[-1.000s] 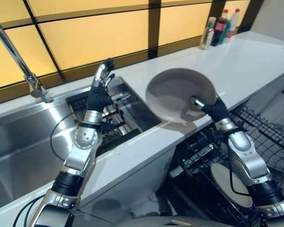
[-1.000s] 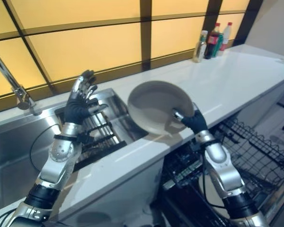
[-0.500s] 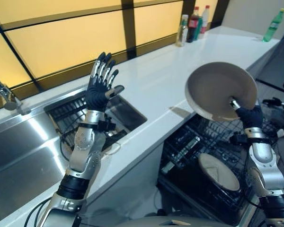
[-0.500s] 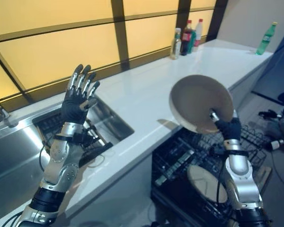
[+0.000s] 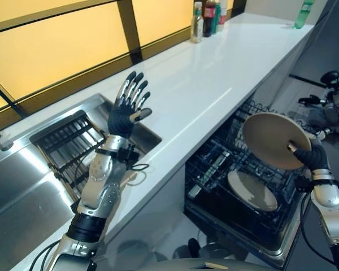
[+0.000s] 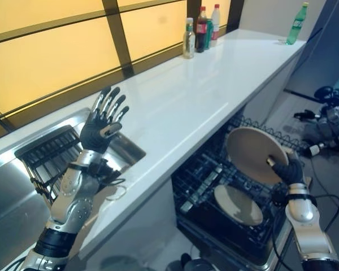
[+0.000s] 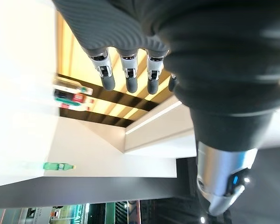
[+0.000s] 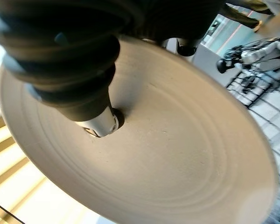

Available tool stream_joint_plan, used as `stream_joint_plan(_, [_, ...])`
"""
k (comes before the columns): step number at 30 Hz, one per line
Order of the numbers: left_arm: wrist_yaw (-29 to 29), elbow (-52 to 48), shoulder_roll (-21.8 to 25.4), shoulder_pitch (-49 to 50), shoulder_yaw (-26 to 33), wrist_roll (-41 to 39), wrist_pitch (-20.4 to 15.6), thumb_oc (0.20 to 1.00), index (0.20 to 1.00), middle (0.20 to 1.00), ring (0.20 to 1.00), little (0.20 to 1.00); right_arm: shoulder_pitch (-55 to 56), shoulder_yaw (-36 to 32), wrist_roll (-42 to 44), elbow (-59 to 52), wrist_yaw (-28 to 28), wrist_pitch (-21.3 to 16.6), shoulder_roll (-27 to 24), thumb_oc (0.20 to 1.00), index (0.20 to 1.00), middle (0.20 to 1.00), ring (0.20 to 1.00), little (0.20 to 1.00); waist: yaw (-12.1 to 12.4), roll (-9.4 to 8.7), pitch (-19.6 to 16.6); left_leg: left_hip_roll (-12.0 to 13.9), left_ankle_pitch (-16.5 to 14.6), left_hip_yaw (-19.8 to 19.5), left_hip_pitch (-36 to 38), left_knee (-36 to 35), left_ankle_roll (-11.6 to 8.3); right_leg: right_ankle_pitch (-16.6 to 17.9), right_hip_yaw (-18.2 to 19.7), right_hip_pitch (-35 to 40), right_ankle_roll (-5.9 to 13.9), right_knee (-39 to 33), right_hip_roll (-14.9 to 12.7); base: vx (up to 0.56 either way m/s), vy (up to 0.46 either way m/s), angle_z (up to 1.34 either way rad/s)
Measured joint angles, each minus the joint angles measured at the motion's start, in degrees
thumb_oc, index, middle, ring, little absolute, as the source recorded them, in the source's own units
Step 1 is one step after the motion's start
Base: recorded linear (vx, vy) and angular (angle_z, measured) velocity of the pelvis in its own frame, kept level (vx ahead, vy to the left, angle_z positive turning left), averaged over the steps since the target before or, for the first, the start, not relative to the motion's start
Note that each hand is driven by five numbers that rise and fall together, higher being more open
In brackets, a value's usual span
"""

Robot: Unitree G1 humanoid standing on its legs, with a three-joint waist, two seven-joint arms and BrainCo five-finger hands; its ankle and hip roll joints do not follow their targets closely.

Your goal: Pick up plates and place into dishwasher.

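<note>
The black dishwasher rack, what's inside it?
One round beige plate lies in the black wire dishwasher rack. The right hand holds another beige plate above, hiding the rack behind it.

The held plate [image 5: 273, 139] covers only part of the right hand [image 5: 313, 158], and one fingertip shows against the plate. In the dishwasher rack [image 5: 214, 161], the lower plate [image 5: 251, 190] sits in plain view, and the small items beside it are too dark to identify
</note>
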Motion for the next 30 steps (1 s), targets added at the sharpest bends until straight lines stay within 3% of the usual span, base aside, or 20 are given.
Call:
stream_joint_plan(12, [-3.1, 0.0, 1.3, 1.2, 0.1, -0.5, 1.1, 1.0, 1.0, 1.0, 1.0, 1.0, 0.2, 1.0, -10.3, 4.7, -0.4, 2.1, -1.4, 0.2, 0.2, 0.2, 0.2, 0.2, 0.3, -2.63, 3.5, 0.0, -0.4, -0.1, -0.8, 1.9, -0.12, 0.0, -0.2, -0.3, -0.05, 0.8, -0.4, 0.02, -0.089, 0.01])
stream_joint_plan(21, [-4.5, -0.4, 2.6, 1.0, 0.1, -3.2, 2.3, 1.0, 1.0, 1.0, 1.0, 1.0, 0.3, 3.3, -21.6, 14.5, -3.4, 4.7, -5.9, 0.2, 0.2, 0.2, 0.2, 0.2, 0.6, -2.96, 5.3, 0.3, -1.9, -1.4, -3.4, 5.9, 0.12, 0.0, -1.3, -1.0, -0.13, 1.8, -0.8, 0.04, -0.081, 0.06])
stream_joint_plan(30, [-7.0, -2.6, 5.5, -1.5, -1.9, -4.9, 2.3, 1.0, 1.0, 1.0, 1.0, 1.0, -3.8, 13.3, -30.5, 22.5, -8.1, 7.9, -9.3, 0.2, 0.2, 0.2, 0.2, 0.2, 3.6, -4.66, 7.7, 1.1, -4.2, -5.2, -11.1, 14.4, 0.05, -0.1, -4.1, -4.1, -0.35, 4.0, -1.2, -0.02, -0.087, 0.19])
